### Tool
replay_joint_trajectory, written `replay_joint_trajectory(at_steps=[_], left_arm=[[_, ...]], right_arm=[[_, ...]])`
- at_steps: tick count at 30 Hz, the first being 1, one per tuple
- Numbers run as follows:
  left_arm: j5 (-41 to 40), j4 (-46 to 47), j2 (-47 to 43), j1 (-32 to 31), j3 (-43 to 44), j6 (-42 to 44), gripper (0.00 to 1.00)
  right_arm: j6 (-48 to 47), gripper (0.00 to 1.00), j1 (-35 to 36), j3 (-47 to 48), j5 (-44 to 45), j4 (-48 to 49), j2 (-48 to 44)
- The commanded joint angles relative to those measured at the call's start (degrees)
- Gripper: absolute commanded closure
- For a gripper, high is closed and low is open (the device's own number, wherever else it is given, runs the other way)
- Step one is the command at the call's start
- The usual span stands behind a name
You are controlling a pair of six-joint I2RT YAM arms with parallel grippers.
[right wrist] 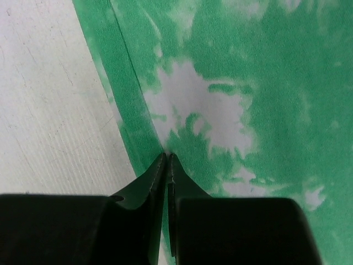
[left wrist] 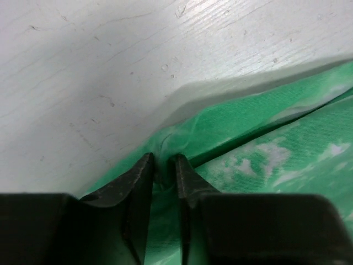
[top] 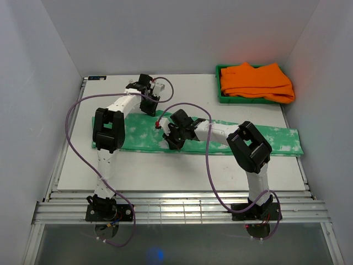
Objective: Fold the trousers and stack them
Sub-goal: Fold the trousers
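Top external: trousers lie flat mid-table, long axis running from left edge to right edge. Left gripper pinches their far side and right gripper nips the near side. Most of the cloth stretches off to their right.

2 arms outstretched low, left tool and right tool pinched closed.

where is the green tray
In the top view, the green tray sits at the far right corner of the table, holding orange clothes, beyond the trousers.
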Motion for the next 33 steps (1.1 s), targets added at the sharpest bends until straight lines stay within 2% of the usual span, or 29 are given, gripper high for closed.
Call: replay_joint_trajectory(at_steps=[1,3,4,6,7,11,14,23,29,33], left_arm=[[-8.4,-0.4,0.0,-0.7,4.1,2.6,0.71],[-11.4,-1.1,1.3,-0.7,6.7,3.1,0.74],[-11.2,-1.6,2.2,-0.7,7.8,3.4,0.71],[-9.7,-2.9,2.3,-0.7,9.8,4.0,0.58],[-6.8,-3.0,2.0,-0.7,10.2,3.9,0.47],[-4.9,-3.5,-0.5,-1.9,9.8,4.1,0.36],[-4.4,-4.5,0.1,-3.2,9.6,4.1,0.32],[-8.7,-10.2,5.9,-4.6,12.4,4.9,0.29],[-19.0,-8.7,5.6,-2.9,11.8,9.3,0.28],[-25.7,-5.9,7.3,-1.6,14.5,14.4,0.27]], right_arm=[[-3.9,0.92,0.7,-3.2,6.2,-6.9,5.3],[-4.2,0.92,0.8,-3.1,5.7,-7.4,5.4],[-4.3,0.92,0.9,-3.1,5.7,-7.6,5.5],[-4.3,0.92,1.0,-3.1,5.9,-7.8,5.3],[-4.5,0.92,1.0,-3.2,6.0,-7.8,5.3],[-4.9,0.92,1.3,-3.2,6.2,-7.4,4.9],[-5.0,0.92,1.5,-3.0,6.4,-7.5,5.1],[-5.1,0.92,1.9,-2.9,7.0,-7.7,5.5],[-4.8,0.92,1.9,-2.4,6.8,-8.7,6.2],[-5.0,0.92,2.0,-2.6,6.5,-9.3,6.0]])
